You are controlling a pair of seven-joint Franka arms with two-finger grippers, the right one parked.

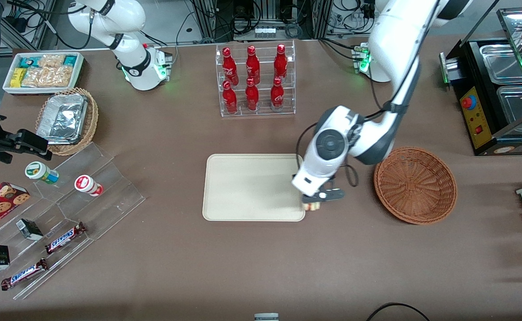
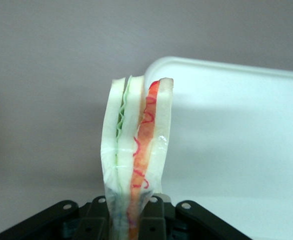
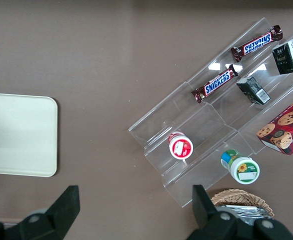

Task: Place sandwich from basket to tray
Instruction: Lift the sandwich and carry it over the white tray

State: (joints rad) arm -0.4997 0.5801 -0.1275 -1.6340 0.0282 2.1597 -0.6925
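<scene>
Between the closed fingers of the gripper [image 1: 313, 206] the sandwich [image 2: 135, 160] is pinched upright, carried over the tray's [image 1: 252, 187] corner nearest the basket [image 1: 415, 185], now without it. Transport looks nearly done; next, probably, shift farther over the tray, lower, then release.

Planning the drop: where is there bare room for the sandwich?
The tray is bare all over. The gripper, shut on the sandwich, hangs over the tray's corner nearest the basket. The acrylic shelf at the parked arm's end is crowded.
</scene>
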